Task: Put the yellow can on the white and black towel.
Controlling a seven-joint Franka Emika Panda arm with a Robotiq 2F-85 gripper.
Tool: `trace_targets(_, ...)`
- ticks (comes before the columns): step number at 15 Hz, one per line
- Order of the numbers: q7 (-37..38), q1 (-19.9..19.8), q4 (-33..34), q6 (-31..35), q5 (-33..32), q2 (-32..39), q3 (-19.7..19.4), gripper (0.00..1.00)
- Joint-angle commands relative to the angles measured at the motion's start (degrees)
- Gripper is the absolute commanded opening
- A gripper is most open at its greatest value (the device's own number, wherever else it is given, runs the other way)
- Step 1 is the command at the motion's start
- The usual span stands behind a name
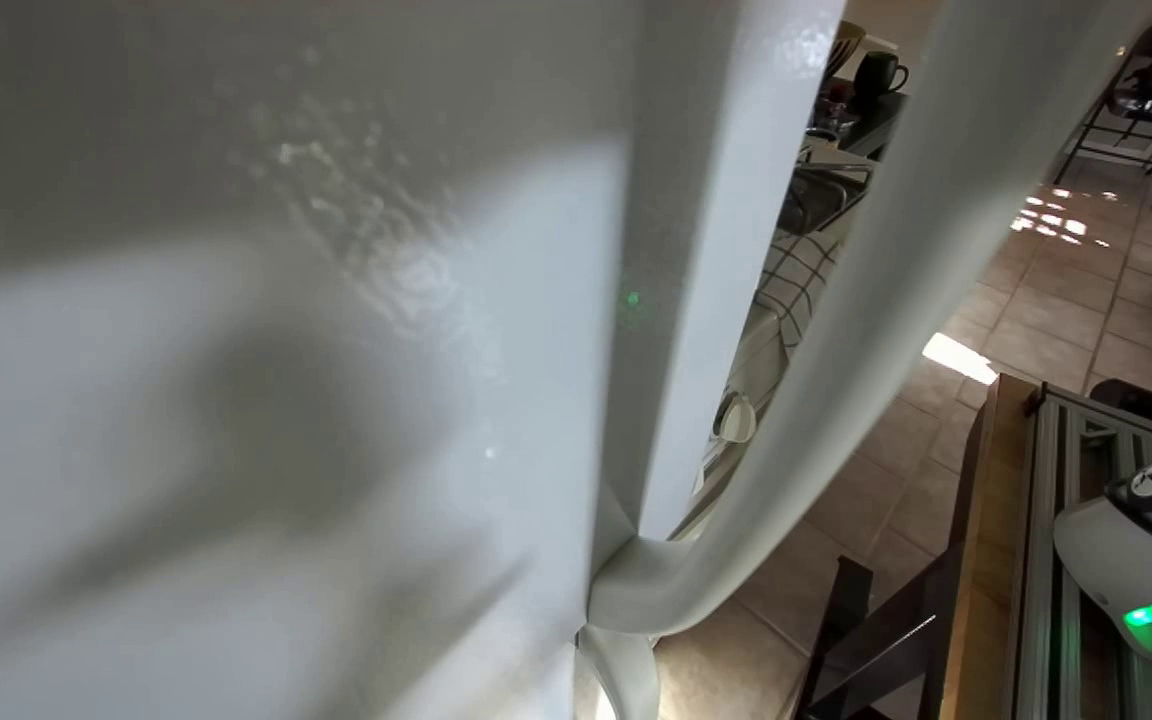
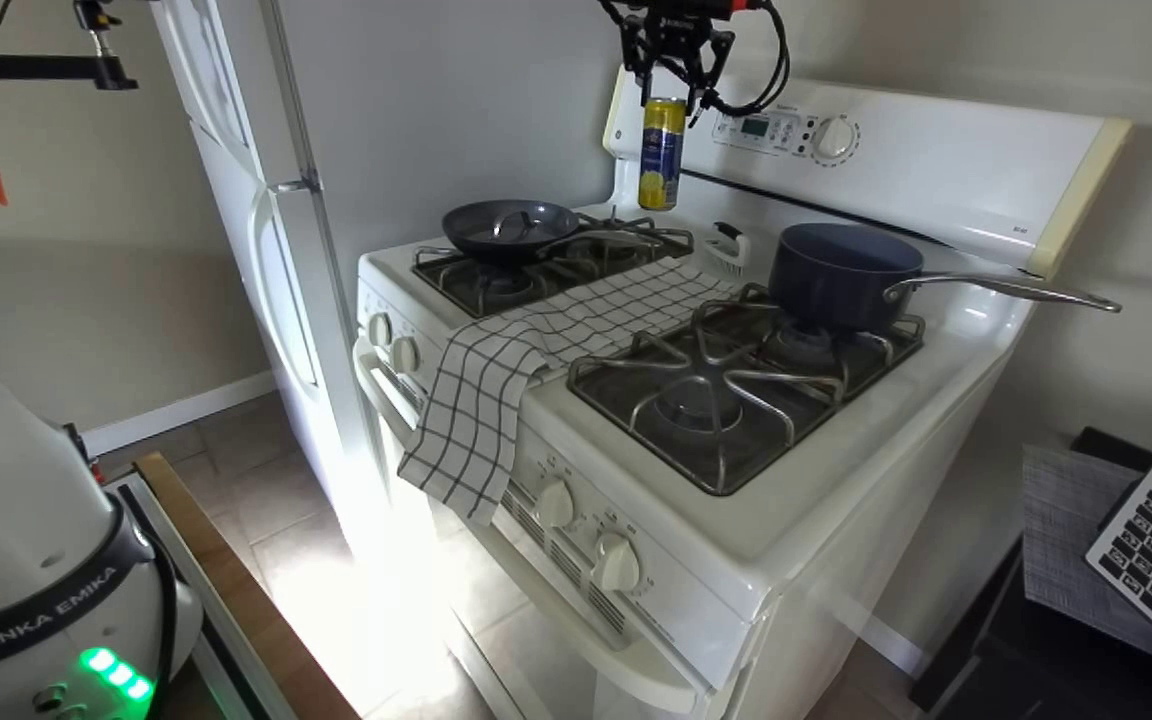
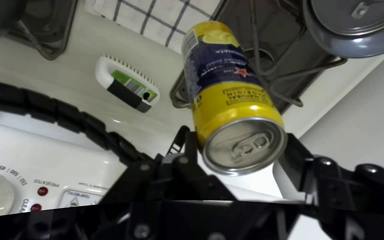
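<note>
yellow can (image 2: 661,155) up in the air over the stove (image 2: 636,475), gripper (image 2: 667,102) has it

ok so the fingers (image 3: 295,151) sit one on each side of the can's top end and pinch it, spaced only as wide as the can itself. the can hangs pretty much upright over the back part of the stove, with air under it. in the wrist view its lid (image 3: 228,146) and pull tab (image 3: 260,141) face the camera, and a dark blue band with a red star wraps the middle.

the white and black towel (image 2: 476,410) lies between the burner grates (image 2: 726,378) and droops over the stove's front edge. it's lower than the can and apart from it. can't tell from these angles if the can is straight above any of it, tbh.

rest of the stovetop: a dark frying pan (image 2: 466,238) on the grate next to the fridge (image 2: 466,110), a dark blue saucepan (image 2: 826,280) on the other grate, and a white brush (image 3: 125,85) with black and green parts lying near the towel's back end.

in an exterior view a big pale door (image 1: 276,360) with a long curved handle (image 1: 876,300) hogs most of the space, and a strip of towel peeks through between them. the robot base (image 2: 26,540) has its green lights (image 2: 118,673) on in both exterior views.
</note>
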Motion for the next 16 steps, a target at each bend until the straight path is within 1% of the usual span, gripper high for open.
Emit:
trace_targets(1, 4.97, 1.24, -5.36, 6.7, -3.0, -2.69, -1.41, 0.38)
trace_targets(2, 5.72, 2.3, -6.51, 8.82, -2.89, -2.87, -2.82, 0.38)
trace_targets(4, 7.27, 2.25, -9.66, 11.86, -1.44, -3.83, -3.09, 0.38)
trace_targets(7, 9.27, 2.47, -13.61, 13.54, -0.63, -5.27, -3.39, 0.38)
trace_targets(13, 13.23, 3.45, -20.99, 18.35, -0.81, -8.48, -4.11, 0.38)
trace_targets(16, 14.64, 4.04, -24.5, 22.41, -1.29, -9.74, -4.43, 0.38)
